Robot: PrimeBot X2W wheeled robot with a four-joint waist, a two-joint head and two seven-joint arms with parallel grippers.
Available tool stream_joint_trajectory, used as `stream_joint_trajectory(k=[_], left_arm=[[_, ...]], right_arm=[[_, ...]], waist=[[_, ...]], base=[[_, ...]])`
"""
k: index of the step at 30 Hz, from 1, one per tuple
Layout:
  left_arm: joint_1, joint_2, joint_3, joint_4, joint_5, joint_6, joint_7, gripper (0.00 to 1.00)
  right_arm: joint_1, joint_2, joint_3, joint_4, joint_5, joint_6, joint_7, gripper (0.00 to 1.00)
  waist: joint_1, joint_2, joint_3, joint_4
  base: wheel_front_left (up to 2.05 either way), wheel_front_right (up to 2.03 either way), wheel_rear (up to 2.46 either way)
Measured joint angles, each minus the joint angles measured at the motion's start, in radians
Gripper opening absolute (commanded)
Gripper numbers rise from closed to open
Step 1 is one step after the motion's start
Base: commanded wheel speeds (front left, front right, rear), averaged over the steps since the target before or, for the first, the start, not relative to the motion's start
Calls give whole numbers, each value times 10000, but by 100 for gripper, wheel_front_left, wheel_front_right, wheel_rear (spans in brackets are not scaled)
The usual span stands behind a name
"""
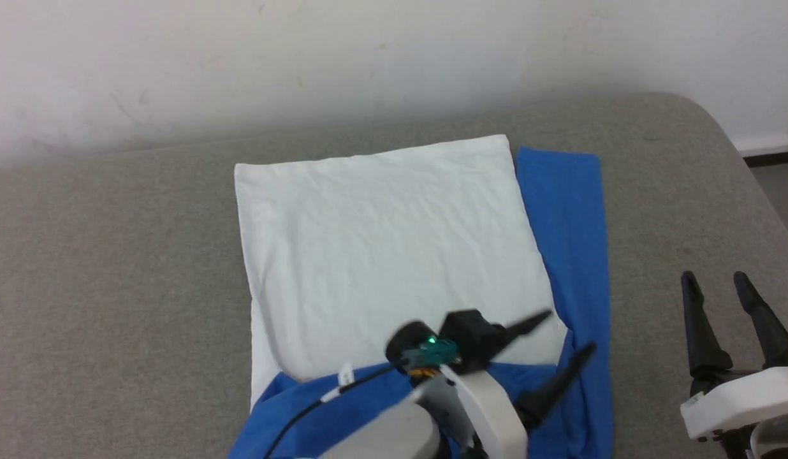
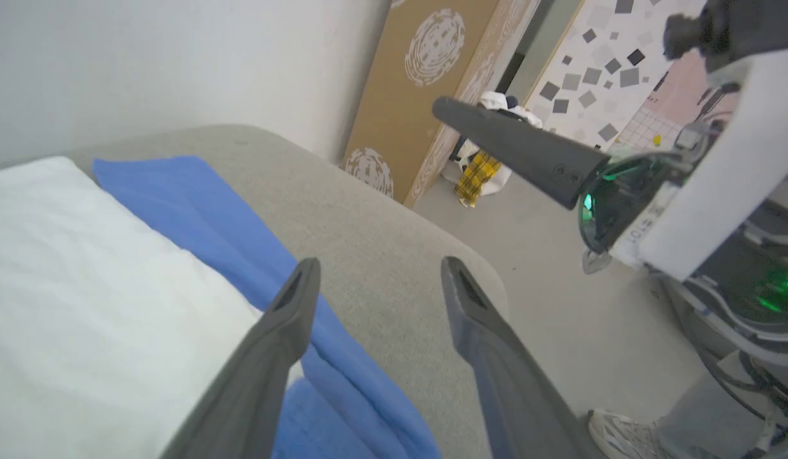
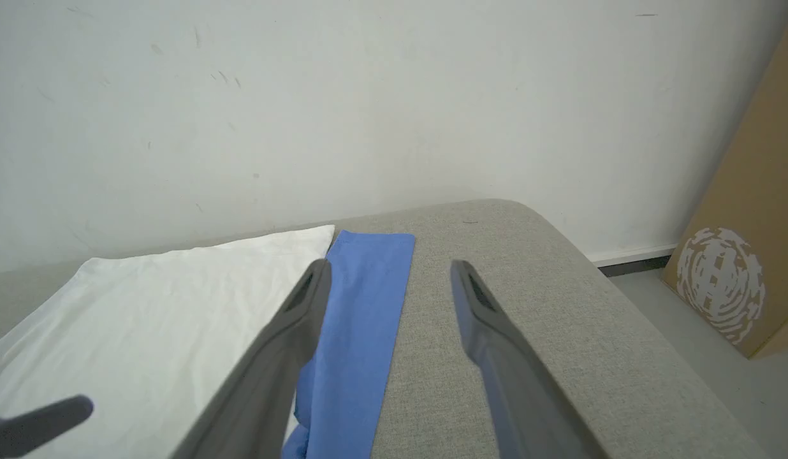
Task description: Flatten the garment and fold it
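Observation:
The garment [image 1: 394, 255] lies flat on the grey cushioned surface [image 1: 113, 287], white body spread out, one blue sleeve [image 1: 569, 255] running along its right edge and blue shoulder cloth [image 1: 343, 414] bunched at the near edge. My left gripper [image 1: 569, 331] hovers over the near right corner of the white body, fingers pointing right, open with nothing between them. In the left wrist view the left gripper [image 2: 378, 271] spans the blue sleeve [image 2: 203, 217] and bare cushion. My right gripper [image 1: 716, 280] stands open at the lower right, apart from the garment. The right gripper [image 3: 391, 271] frames the sleeve [image 3: 362, 306].
A white wall [image 1: 368, 57] backs the cushion. The cushion's rounded right edge [image 1: 744, 185] drops to the floor. Cardboard boxes [image 2: 419, 95], a heap of clothes [image 2: 483, 159] and a person's shoe [image 2: 623, 433] are on the floor to the right.

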Motion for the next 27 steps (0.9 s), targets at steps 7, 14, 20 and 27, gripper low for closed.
stream_joint_trajectory(k=[7, 14, 20, 27], left_arm=[[-96, 1034, 1733, -642, 602, 1471, -1666, 100], [641, 2000, 3638, -986, 825, 2729, -2000, 100], [1737, 2709, 5544, -1511, 1099, 3076, -2011, 100], [3047, 2993, 6874, -1900, 1588, 3060, -2011, 100]], right_arm=[[62, -4, 115, -265, -433, 0, 138, 100], [122, -4, 109, -334, -552, 0, 234, 100], [127, -12, 21, -169, -514, 0, 372, 100], [-164, -328, -589, 1212, 25, 0, 577, 100]], waist=[[-1, 0, -331, 401], [-1, 0, -433, 831], [-1, 0, -403, 1156], [-1, 0, -231, 1411]], base=[[0, 0, 0], [0, 0, 0], [0, 0, 0], [0, 0, 0]])
